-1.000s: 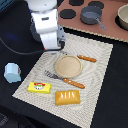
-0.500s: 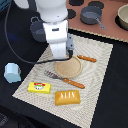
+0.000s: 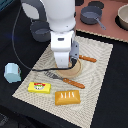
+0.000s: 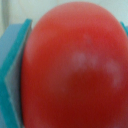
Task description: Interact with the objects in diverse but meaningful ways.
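red tomato (image 4: 75, 65) gripped tight between the jaws, plate (image 3: 75, 70) mostly blocked by the arm, fork (image 3: 65, 80), yellow packet (image 3: 40, 87), bread loaf (image 3: 67, 97) laid nearer, cup (image 3: 12, 73) left

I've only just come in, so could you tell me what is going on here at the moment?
The arm's gripper is low over the tan plate on the placemat. The wrist view is filled by a red tomato between teal finger pads, so it appears to be holding it. The yellow packet, bread loaf and light-blue cup lie untouched nearby.
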{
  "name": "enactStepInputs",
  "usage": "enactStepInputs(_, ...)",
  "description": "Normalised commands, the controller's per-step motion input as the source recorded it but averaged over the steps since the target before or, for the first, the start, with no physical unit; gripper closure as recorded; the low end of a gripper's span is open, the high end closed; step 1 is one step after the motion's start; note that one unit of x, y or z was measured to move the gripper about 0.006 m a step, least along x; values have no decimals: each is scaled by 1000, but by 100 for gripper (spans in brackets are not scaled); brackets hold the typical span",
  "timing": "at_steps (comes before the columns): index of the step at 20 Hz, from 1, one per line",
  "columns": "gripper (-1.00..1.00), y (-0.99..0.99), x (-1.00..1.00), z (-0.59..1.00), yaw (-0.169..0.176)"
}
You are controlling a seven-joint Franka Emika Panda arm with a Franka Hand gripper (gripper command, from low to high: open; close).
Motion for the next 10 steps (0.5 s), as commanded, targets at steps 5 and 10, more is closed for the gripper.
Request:
enactStepInputs(5,100,-1,795,5,-81)
enactStepInputs(10,-100,-8,385,420,-48)
